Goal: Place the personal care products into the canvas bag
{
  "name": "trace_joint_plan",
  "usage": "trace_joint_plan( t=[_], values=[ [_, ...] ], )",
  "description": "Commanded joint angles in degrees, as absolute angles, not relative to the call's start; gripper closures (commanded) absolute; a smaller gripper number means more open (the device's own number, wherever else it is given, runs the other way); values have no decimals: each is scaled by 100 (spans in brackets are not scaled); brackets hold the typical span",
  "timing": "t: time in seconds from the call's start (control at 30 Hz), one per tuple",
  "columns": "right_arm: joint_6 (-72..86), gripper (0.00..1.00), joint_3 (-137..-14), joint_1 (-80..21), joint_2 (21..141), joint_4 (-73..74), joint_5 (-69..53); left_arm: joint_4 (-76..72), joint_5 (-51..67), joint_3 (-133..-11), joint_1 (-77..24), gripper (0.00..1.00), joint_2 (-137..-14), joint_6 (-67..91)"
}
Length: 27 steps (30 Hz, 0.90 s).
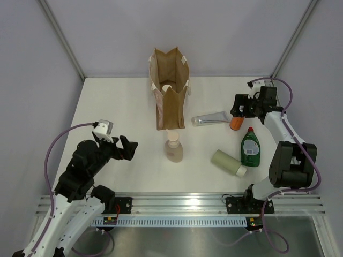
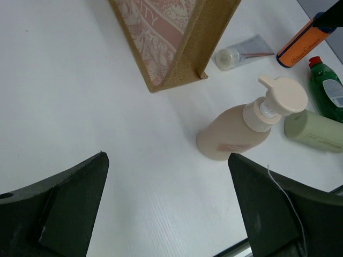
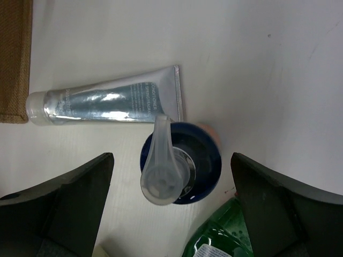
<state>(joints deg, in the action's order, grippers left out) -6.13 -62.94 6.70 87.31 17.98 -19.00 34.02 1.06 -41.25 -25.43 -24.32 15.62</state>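
1. Top view: the canvas bag [image 1: 170, 104] stands far centre on the counter [image 1: 118, 101], mouth up. A pale cap [image 1: 166, 87] shows inside, probably one product already in. The left end effector [image 1: 128, 147] is wide and empty, aimed right at the beige pump bottle [image 1: 173, 147]. The right end effector [image 1: 237, 111] is wide, over the orange bottle [image 1: 236, 123]; looks like a pre-grasp.
2. Left wrist: the beige pump bottle is upright, ahead of the open fingers [image 2: 59, 209], not between them. The pale green bottle [image 2: 316, 131] lies on its side beyond.
3. Right wrist: looking straight down the orange bottle's axis, so it stands upright, nothing gripped. The silver tube [image 3: 107, 101] lies left-right, cap toward the bag. The dark green bottle [image 3: 220, 241] is just near.
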Motion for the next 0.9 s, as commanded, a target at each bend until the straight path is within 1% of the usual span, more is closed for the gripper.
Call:
trace_joint_plan(
  t=[0.0, 0.13, 0.23, 0.33, 0.4, 0.47, 0.57, 0.6, 0.63, 0.7, 0.73, 0.8, 0.83, 0.87],
  values=[
    [-527, 1, -6566, 571, 8859, 1380, -1661, 3191, 105, -3964, -2540, 1, -2268, 1450],
    [-457, 1, -6548, 431, 8991, 1336, -1328, 3068, 333, -3867, -2531, 1, -2171, 1477],
    [-361, 4, -6565, 404, 9096, 1318, -1100, 2997, 483, -3832, -2531, 1, -2092, 1468],
    [-316, 12, -6574, 413, 9149, 1327, -967, 2945, 694, -3806, -2531, 1, -1969, 1529],
    [-255, 21, -6574, 413, 9149, 1345, -897, 2796, 904, -3745, -2531, 1, -1908, 1661],
    [-229, 26, -6583, 413, 9123, 1380, -870, 2594, 940, -3700, -2531, 1, -1864, 2020],
    [-228, 40, -6557, 413, 9062, 1371, -914, 2339, 1028, -3674, -2540, 1, -1898, 2513],
    [-229, 47, -6548, 413, 9035, 1380, -940, 2251, 1194, -3674, -2540, 1, -1925, 2601],
    [-229, 52, -6557, 413, 9009, 1397, -1045, 2146, 1282, -3665, -2531, 1, -1951, 2723],
    [-237, 60, -6557, 413, 8860, 1432, -1133, 1803, 1694, -3665, -2531, 1, -2091, 2882],
    [-237, 69, -6565, 413, 8798, 1494, -1238, 1497, 1844, -3656, -2531, 1, -2153, 3022],
    [-255, 76, -6557, 413, 8535, 1564, -1388, 1205, 2230, -3691, -2549, 1, -2389, 3155],
    [-255, 85, -6548, 413, 8430, 1651, -1441, 1039, 2302, -3744, -2549, 1, -2495, 3242],
    [-220, 91, -6548, 439, 8202, 1687, -1502, 985, 2372, -3901, -2575, 1, -2592, 3243]
  ],
)
